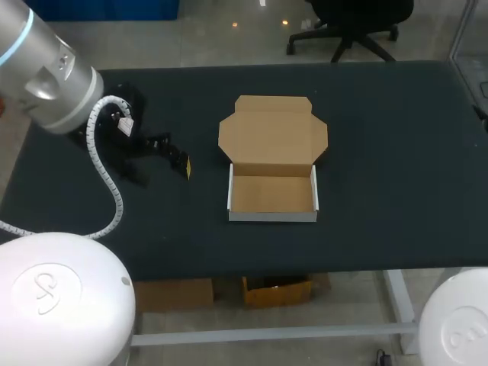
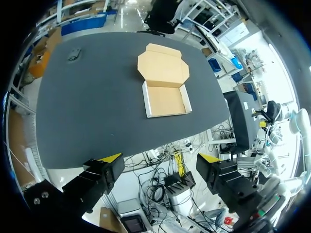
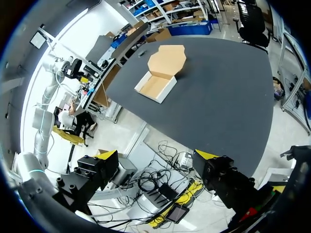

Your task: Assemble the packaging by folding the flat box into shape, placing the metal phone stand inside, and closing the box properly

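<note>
Head view: folded box (image 1: 272, 194) lies open.

wide black table (image 1: 396, 168); matte, evenly lit top

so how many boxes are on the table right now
1: the box sits near the middle of the table, lid folded back, open and empty. The left arm covers the table's far left corner, so something there could be hidden.

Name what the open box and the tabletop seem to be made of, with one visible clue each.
Box: cardboard, it seems; matte brown inside, white outer walls, creased flaps. Tabletop: dark matte covering, perhaps mat or cloth; no shine.
</note>
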You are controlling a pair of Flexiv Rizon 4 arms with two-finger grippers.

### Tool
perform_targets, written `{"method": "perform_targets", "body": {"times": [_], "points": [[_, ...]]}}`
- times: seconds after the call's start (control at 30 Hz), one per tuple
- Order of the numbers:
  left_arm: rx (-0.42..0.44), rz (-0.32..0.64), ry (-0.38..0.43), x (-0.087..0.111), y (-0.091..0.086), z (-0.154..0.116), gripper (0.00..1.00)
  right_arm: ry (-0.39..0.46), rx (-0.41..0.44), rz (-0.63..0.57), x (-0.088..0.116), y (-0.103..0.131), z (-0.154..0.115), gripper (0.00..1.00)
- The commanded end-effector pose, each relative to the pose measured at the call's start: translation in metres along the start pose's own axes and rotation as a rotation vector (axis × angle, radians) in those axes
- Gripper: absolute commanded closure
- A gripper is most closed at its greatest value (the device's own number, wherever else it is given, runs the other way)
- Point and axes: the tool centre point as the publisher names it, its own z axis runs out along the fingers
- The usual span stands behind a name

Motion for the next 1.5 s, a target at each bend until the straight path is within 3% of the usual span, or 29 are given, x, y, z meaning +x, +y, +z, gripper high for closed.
{"method": "perform_targets", "body": {"times": [0.03,0.77,1.17,1.5], "points": [[0.024,-0.006,-0.013,0.003,0.010,-0.006,0.00,0.018,-0.005,0.009,0.002,-0.001,-0.001,0.00],[0.042,-0.036,-0.029,-0.003,0.011,-0.001,0.00,-0.012,0.023,0.120,0.011,0.007,0.007,0.00],[0.046,-0.043,-0.027,-0.007,0.005,0.003,0.00,0.002,-0.045,0.232,0.009,0.012,0.008,0.00],[0.063,-0.065,-0.046,-0.009,-0.001,0.004,0.00,-0.007,-0.054,0.280,0.007,0.014,0.009,0.00]]}}
